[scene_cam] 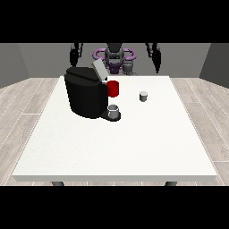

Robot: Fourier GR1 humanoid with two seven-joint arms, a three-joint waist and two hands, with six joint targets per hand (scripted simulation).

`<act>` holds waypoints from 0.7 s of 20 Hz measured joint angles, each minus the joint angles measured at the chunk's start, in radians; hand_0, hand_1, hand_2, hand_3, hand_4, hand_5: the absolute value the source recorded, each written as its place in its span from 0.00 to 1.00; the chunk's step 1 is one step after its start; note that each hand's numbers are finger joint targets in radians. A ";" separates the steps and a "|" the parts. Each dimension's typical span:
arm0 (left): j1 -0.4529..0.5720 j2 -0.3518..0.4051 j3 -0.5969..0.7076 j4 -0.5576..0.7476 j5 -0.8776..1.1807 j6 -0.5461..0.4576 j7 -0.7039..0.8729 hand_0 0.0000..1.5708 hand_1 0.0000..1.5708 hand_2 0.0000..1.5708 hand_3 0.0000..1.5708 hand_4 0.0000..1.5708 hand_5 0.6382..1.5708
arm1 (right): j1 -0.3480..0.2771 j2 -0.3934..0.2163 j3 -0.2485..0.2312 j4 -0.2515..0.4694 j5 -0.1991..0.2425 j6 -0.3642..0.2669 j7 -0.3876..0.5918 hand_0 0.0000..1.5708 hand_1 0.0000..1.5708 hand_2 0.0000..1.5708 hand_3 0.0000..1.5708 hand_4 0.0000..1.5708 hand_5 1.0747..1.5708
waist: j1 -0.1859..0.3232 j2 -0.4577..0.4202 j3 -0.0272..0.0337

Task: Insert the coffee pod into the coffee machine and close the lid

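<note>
A black coffee machine (pixel 86 91) stands on the white table (pixel 116 147), left of centre, with its grey lid (pixel 99 70) tilted up and open. A small grey cup (pixel 113 110) sits on the machine's base at its right side. The coffee pod (pixel 143 95), a small grey-white cylinder, stands upright on the table to the right of the machine. The hand at the view's left (pixel 74 56) and the hand at the view's right (pixel 155 54) hang raised beside the robot's torso, behind the table's far edge, well away from the pod.
The machine's red pod holder juts from its right side, above the grey cup. The robot's torso (pixel 115 58) is at the table's far edge. Wooden floor surrounds the table.
</note>
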 measured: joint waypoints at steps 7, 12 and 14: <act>0.003 -0.004 -0.019 0.007 -0.005 -0.050 -0.123 0.00 0.00 0.00 0.00 0.20 1.00 | 0.043 0.020 -0.017 0.028 -0.010 -0.002 -0.003 0.00 0.00 0.00 0.00 0.07 1.00 | -0.015 -0.040 0.0014; -0.029 0.057 -0.014 0.042 -0.077 -0.058 -0.161 0.00 0.00 0.00 0.00 0.00 1.00 | 0.043 0.063 -0.050 0.014 -0.020 -0.061 -0.072 0.00 0.00 0.00 0.00 0.14 1.00 | -0.054 -0.028 0.0015; -0.077 0.092 0.012 0.065 -0.079 -0.075 -0.140 0.00 0.00 0.00 0.00 0.00 1.00 | 0.034 0.067 -0.059 0.022 -0.030 -0.064 -0.102 0.00 0.00 0.00 0.00 0.14 1.00 | -0.064 -0.008 0.0016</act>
